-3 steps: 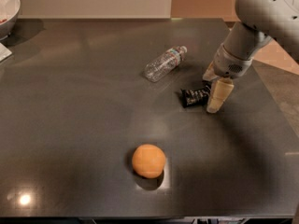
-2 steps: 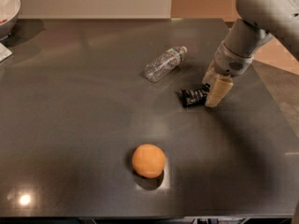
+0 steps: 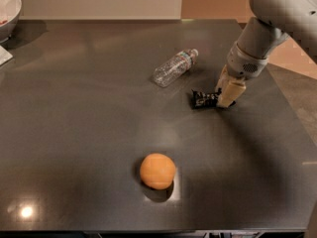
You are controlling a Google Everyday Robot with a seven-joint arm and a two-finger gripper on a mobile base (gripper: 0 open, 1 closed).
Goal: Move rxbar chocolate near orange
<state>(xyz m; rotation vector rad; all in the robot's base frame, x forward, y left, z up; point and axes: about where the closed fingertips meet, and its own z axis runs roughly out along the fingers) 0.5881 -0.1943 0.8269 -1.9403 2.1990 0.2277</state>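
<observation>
The rxbar chocolate (image 3: 204, 99), a small black wrapper bar, lies on the dark table right of centre. My gripper (image 3: 226, 94) is down at the bar's right end, touching or nearly touching it, with the pale arm reaching in from the upper right. The orange (image 3: 157, 170) sits on the table nearer the front, well below and to the left of the bar, apart from it and from the gripper.
A clear plastic bottle (image 3: 174, 67) lies on its side just up and left of the bar. A white bowl (image 3: 9, 10) stands at the far left back corner. The table's right edge (image 3: 292, 128) runs close to the arm.
My gripper has shifted slightly up and to the left at the bar's right end. The bar looks nudged very slightly with it. The orange and bottle have not moved.
</observation>
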